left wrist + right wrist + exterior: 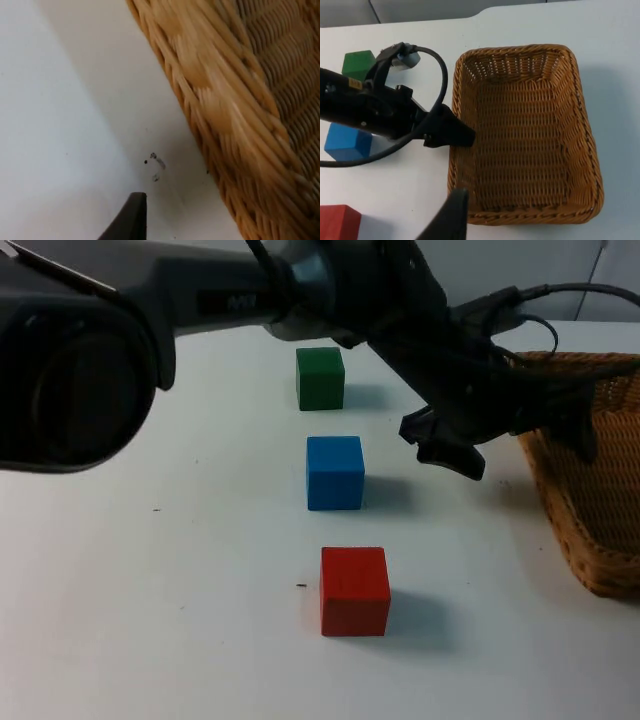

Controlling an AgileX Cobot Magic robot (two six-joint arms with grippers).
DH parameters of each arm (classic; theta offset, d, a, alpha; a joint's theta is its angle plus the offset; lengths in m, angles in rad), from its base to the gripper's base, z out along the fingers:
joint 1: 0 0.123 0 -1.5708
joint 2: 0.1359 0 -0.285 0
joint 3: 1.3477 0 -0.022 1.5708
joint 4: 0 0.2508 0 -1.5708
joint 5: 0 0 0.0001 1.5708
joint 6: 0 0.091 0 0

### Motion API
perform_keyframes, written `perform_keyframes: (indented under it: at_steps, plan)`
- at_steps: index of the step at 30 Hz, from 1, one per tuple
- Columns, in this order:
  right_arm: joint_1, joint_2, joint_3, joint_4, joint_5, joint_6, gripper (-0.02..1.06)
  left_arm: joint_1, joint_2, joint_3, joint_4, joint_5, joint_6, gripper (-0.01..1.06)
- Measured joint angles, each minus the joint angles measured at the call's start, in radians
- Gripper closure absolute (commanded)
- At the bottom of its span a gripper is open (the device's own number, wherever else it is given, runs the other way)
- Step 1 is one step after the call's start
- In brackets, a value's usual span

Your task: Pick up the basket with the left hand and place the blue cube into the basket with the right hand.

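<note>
The white table (180, 640) carried everything. On it, at the right side in the top view, sat the woven basket (600, 490), rectangular, empty and resting flat, as the right wrist view showed (530, 125). The left arm (330, 290) reached from the upper left across the table toward it. Its claw, the left gripper (510, 425), was at the basket's near long rim; in the right wrist view its dark fingers (452, 131) lay against the outside of that rim, and they were spread, not pinching the wicker. The left wrist view looked along the basket's wall (240, 110) just beside a fingertip.

Three cubes stood in a row left of the basket. The blue cube (335, 472) sat in the middle, on the table, near the left claw but apart from it. The green cube (320, 378) lay behind it and the red cube (355, 590) in front.

The right gripper (447, 215) hung above the basket's near edge, well apart from the blue cube (347, 142); its fingers' state could not be told.
</note>
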State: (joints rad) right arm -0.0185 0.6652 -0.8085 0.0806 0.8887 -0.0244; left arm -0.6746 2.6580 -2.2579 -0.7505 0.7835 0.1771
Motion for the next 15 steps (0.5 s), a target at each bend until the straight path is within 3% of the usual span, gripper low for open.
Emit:
perform_keyframes:
  at_steps: [15]
  plan:
    - [0.0,0.0,0.0,0.0,0.002,0.0,0.01,-0.093,0.034,-0.002,0.009,-0.104,-0.043,0.02]
